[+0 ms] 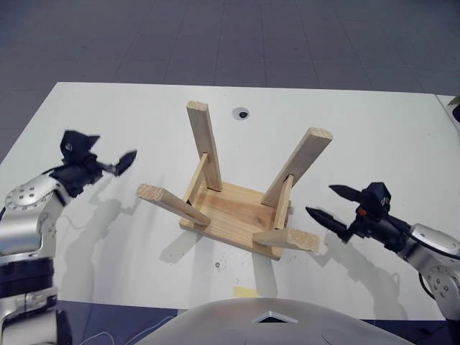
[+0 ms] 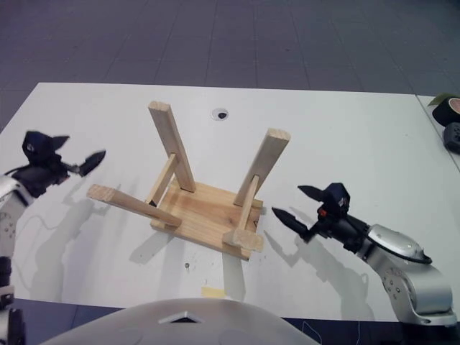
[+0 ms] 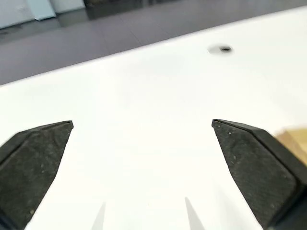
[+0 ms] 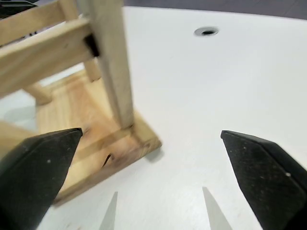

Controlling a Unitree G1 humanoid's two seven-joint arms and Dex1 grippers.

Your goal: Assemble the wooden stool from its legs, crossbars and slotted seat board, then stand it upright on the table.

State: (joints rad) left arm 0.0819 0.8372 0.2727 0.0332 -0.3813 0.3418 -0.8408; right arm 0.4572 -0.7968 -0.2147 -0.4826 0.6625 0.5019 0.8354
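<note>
The wooden stool [image 1: 237, 208] lies upside down on the white table [image 1: 359, 136], its seat board [image 1: 233, 215] flat and four legs pointing up and outward, joined by crossbars [image 1: 195, 180]. My left gripper [image 1: 118, 164] hovers open to the stool's left, clear of the nearest leg [image 1: 172, 203]. Right of the stool my right gripper [image 1: 334, 205] is open, a short gap from the seat's corner. In the right wrist view the seat board [image 4: 91, 143] and one leg [image 4: 112, 62] lie just ahead of the open fingers [image 4: 38, 167].
A small round hole [image 1: 243, 113] sits in the table behind the stool. A strip of yellow tape [image 1: 244, 292] marks the near edge. Dark round objects [image 2: 451, 122] rest at the far right edge. Bare tabletop lies on both sides of the stool.
</note>
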